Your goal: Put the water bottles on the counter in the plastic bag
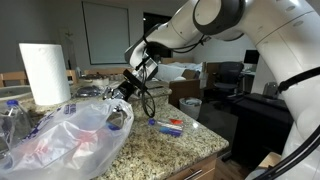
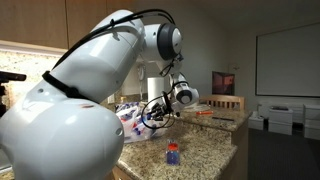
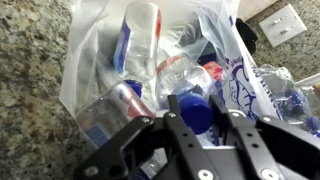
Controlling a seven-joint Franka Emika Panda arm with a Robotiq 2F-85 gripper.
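Observation:
My gripper [image 3: 197, 120] is shut on the blue cap of a water bottle [image 3: 198, 108], right at the open mouth of the plastic bag [image 3: 236, 72]. Several water bottles lie inside the bag, one with a red-and-blue label [image 3: 140, 38]. In both exterior views the gripper [image 1: 126, 88] [image 2: 160, 110] hangs at the edge of the bag [image 1: 70, 135] [image 2: 130, 120]. One more bottle [image 1: 168, 125] [image 2: 173, 153] lies alone on the granite counter [image 1: 185, 145] [image 2: 205, 150] beyond the bag.
A tall paper-towel roll [image 1: 45, 72] stands behind the bag. More clear bottles [image 1: 14, 115] sit at the counter's far end by the bag. The counter edge [image 1: 215, 150] drops off toward an office area with chairs. A light switch [image 3: 285, 22] shows in the wrist view.

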